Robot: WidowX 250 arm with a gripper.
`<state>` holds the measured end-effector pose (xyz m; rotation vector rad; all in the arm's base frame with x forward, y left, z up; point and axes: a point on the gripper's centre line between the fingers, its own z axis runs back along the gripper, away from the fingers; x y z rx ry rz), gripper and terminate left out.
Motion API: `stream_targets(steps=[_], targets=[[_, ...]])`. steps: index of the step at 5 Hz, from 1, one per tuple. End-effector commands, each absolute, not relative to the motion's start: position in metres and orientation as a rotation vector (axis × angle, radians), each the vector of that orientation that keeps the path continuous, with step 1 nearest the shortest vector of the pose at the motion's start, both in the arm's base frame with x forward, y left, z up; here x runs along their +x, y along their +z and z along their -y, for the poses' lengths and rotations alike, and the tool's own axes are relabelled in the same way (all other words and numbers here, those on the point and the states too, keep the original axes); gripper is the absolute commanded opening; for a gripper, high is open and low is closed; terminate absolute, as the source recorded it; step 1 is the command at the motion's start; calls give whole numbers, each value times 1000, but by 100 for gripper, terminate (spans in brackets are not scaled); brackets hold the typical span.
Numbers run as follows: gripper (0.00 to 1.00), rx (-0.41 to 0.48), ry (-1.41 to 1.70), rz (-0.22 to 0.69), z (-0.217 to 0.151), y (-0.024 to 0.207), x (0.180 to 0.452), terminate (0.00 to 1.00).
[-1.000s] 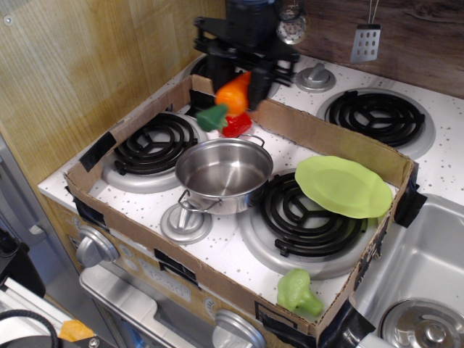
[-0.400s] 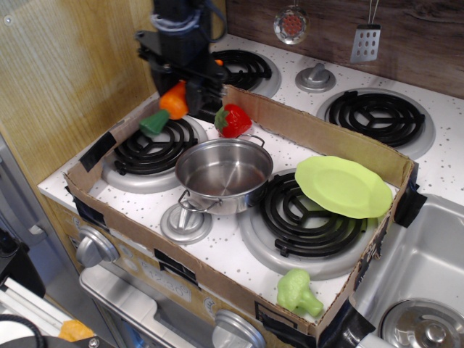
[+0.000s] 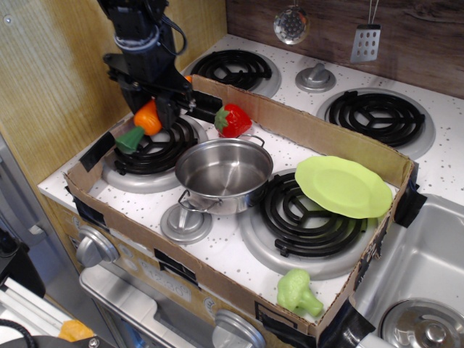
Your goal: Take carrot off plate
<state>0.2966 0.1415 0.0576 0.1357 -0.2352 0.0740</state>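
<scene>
The carrot (image 3: pixel 142 122) is held in the air above the front-left burner, at the left end of the cardboard tray (image 3: pixel 319 138). Its long axis runs diagonally: the dark green stub top points down and toward the front-left, and the orange body rises up and to the right into the gripper (image 3: pixel 154 109). The tapered tip shows past the black jaws. The jaws are clamped on the upper part of the orange body, one on each side. The arm comes down from the top-left of the frame.

The plate (image 3: pixel 344 186) is well apart from the carrot, on the right side of the tray. It rests tilted on the front-right burner (image 3: pixel 304 217), with its far edge near the tray's back wall. Nothing lies on it.

A steel pot (image 3: pixel 223 174) stands near the tray's middle, between carrot and plate, with its rim just right of the front-left burner. A red strawberry toy (image 3: pixel 233 120) lies on the speckled white surface (image 3: pixel 217 246) behind the pot, to the right of the gripper. Whether it touches the pot handle cannot be told. A pale green broccoli toy (image 3: pixel 296 291) lies in the front-right corner of the tray, against the front wall.
</scene>
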Motion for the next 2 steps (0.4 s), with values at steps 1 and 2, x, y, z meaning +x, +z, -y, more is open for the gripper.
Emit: stream_targets(steps=[1, 2], targets=[[0, 99, 51, 270, -156, 53, 306, 0], [100, 72, 13, 293, -157, 47, 308, 0]])
